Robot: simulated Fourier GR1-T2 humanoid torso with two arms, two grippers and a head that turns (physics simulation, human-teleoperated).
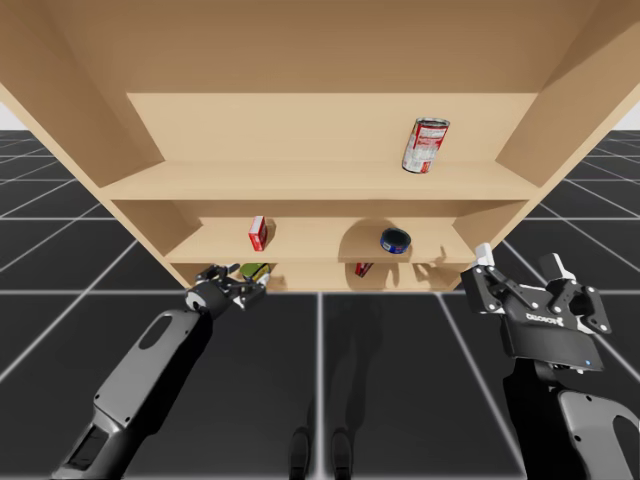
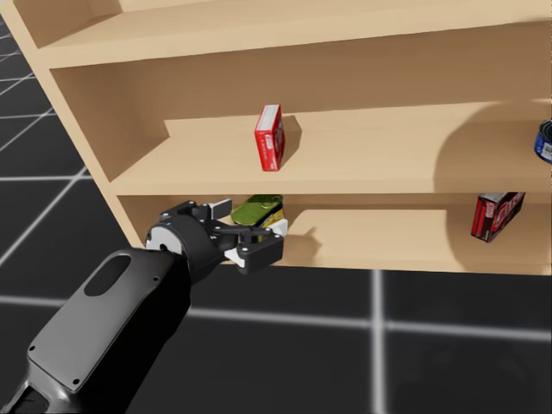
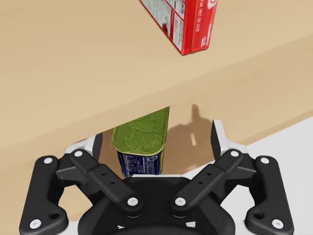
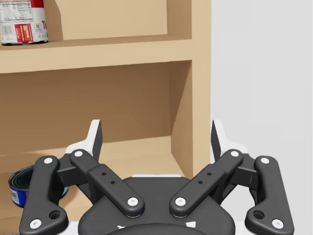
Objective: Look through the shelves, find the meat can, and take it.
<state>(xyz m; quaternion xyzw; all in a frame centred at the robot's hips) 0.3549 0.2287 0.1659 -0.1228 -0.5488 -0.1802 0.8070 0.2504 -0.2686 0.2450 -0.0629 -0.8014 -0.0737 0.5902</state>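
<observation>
The meat can [image 3: 142, 142], a blue rectangular can with a green top, stands upright on the lowest shelf at its left end [image 1: 255, 270] [image 2: 257, 209]. My left gripper [image 3: 157, 142] [image 1: 240, 285] [image 2: 250, 222] is at the shelf's front edge. It is open, with the can just ahead between its spread fingers and a gap showing on one side. My right gripper [image 1: 520, 275] [image 4: 156, 137] hangs open in front of the shelf unit's right end, holding nothing.
A red box [image 2: 270, 138] [image 1: 258, 233] stands on the middle shelf above the meat can. A blue round tin [image 1: 396, 240] [image 4: 19, 183] lies further right. A dark red box [image 2: 496, 214] sits on the lowest shelf. A red-and-white can [image 1: 426, 146] stands on the top shelf.
</observation>
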